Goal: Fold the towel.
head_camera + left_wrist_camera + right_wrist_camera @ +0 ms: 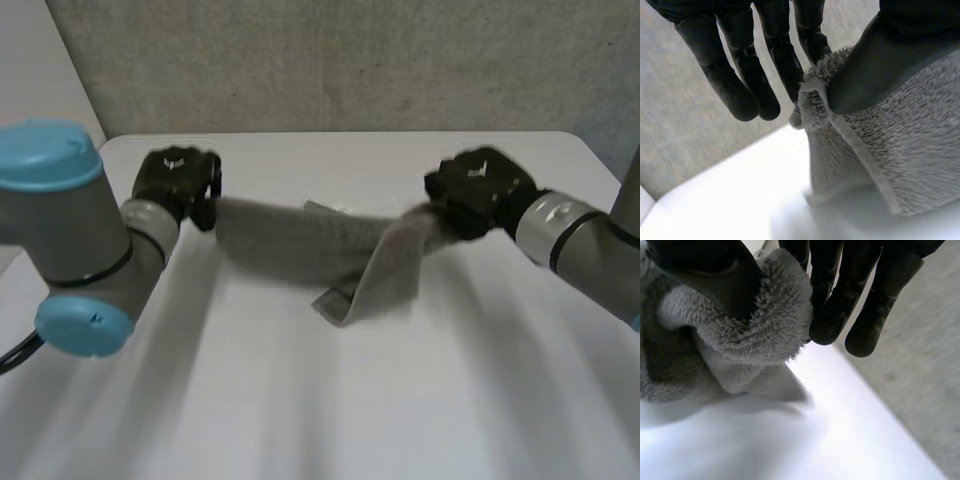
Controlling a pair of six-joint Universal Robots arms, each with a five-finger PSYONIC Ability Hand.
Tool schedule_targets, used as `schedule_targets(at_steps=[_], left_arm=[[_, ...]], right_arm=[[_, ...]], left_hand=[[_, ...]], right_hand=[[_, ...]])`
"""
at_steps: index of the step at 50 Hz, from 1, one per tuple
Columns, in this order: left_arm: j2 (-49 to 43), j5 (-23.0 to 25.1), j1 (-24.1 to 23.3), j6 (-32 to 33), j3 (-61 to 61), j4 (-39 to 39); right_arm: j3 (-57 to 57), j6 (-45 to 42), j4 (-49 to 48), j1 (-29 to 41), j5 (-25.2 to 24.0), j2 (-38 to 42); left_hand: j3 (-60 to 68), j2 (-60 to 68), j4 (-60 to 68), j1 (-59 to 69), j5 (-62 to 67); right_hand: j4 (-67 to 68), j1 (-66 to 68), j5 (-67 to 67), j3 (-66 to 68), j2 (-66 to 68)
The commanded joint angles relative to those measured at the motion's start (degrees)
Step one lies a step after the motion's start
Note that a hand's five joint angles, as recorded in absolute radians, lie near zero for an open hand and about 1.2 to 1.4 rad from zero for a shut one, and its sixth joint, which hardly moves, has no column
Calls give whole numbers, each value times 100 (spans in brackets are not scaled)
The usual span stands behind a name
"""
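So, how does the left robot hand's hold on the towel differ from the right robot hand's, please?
The left robot hand pinches a flat hemmed towel corner; the right robot hand pinches a bunched wad. Near the left it hangs spread, near the right twisted. Both are shut on it.

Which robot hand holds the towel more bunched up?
The right robot hand: its towel end is wadded; the left robot hand pinches a flat hemmed corner.

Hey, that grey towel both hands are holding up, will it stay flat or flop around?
Likely floppy: the towel sags between the left hand and right hand, with one flap hanging down. Its thick pile bunches in each pinch, so it probably won't slip easily. It is probably light, since pinches alone carry it.
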Motion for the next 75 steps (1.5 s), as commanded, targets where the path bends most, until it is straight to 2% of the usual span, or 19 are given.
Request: schedule_targets(at_steps=[1, 11, 19, 22, 28, 35, 44, 48, 49, 50, 51, 52, 53, 55, 60, 64, 70, 74, 75], left_arm=[[355, 277, 66, 237, -520, 9], [1323, 313, -4, 70, -661, 18], [2455, 322, -30, -1193, -634, 62], [2571, 322, -39, -1327, -696, 79], [2633, 348, -136, -1476, -1241, 88], [2361, 471, -768, -1441, -2066, 106], [1921, 480, -1182, -1441, -2349, 35], [1912, 480, -1305, -1433, -2349, 27], [1930, 480, -1313, -1433, -2340, 27], [1965, 480, -1314, -1424, -2322, 27], [1965, 480, -1314, -1424, -2322, 27], [2000, 480, -1314, -1406, -2305, 27], [2000, 480, -1314, -1406, -2305, 27], [2053, 480, -1305, -1284, -2217, 35], [2149, 480, -1244, -898, -2024, 79], [2158, 471, -1111, -668, -1865, 123], [2027, 506, -505, -527, -1329, 273], [1657, 744, -373, -510, -977, 290], [1318, 1005, -312, -510, -682, 282]], right_arm=[[-24, -433, 651, 73, 16, 60], [-332, 288, 291, 108, 7, -459], [-850, 2578, -1280, 38, -36, -1101], [-929, 2837, -1449, 91, -46, -1039], [-1351, 3004, -1476, 477, -134, -204], [-1755, 3004, -1161, 732, -177, 1033], [-1967, 2977, -553, 899, -424, 1791], [-1967, 2689, -238, 1031, -573, 1809], [-1958, 2522, -141, 1040, -573, 1774], [-1958, 2520, -140, 1040, -573, 1773], [-1949, 2337, -27, 1049, -573, 1712], [-1949, 2336, -25, 1049, -573, 1712], [-1940, 2188, 62, 1040, -530, 1607], [-1896, 2063, 115, 1013, -485, 1413], [-1668, 1958, 124, 934, -186, 807], [-1318, 1896, 106, 899, 436, 342], [-387, 1835, 106, 487, 921, -448], [184, 1730, 63, 407, 991, -827], [587, 1660, -42, 398, 1018, -1037]], left_hand=[[-875, -556, -725, -134, -1464], [-875, -556, -725, -134, -1464], [-875, -556, -725, -134, -1464], [-875, -556, -725, -134, -1464], [-875, -556, -725, -134, -1464], [-875, -556, -725, -134, -1464], [-875, -556, -725, -134, -1464], [-875, -556, -725, -134, -1464], [-1689, -1370, -1539, -948, -2278], [-3329, -3010, -3179, -2588, -3918], [-3345, -3027, -3195, -2604, -3935], [-5460, -5142, -5310, -4719, -6050], [-5481, -5163, -5331, -4740, -6071], [-7578, -7259, -7427, -6836, -8167], [-7752, -7434, -7602, -7011, -8342], [-7753, -7434, -7602, -7011, -8342], [-7685, -7367, -7535, -6944, -8275], [-7618, -7299, -7468, -6877, -8207], [-7601, -7283, -7451, -6860, -8191]], right_hand=[[309, 422, 430, 316, 424], [309, 422, 430, 316, 424], [309, 422, 430, 316, 424], [309, 422, 430, 316, 424], [309, 422, 430, 316, 424], [309, 422, 430, 316, 424], [298, 411, 419, 305, 413], [-1225, -1112, -1104, -1218, -1110], [-2548, -2435, -2428, -2541, -2433], [-2561, -2448, -2441, -2554, -2446], [-4377, -4264, -4256, -4369, -4261], [-4395, -4282, -4274, -4388, -4280], [-6027, -5914, -5906, -6020, -5912], [-6691, -6578, -6570, -6684, -6576], [-6691, -6578, -6570, -6684, -6576], [-6691, -6578, -6570, -6684, -6576], [-6691, -6578, -6570, -6684, -6576], [-6691, -6578, -6570, -6684, -6576], [-6691, -6578, -6570, -6684, -6576]])
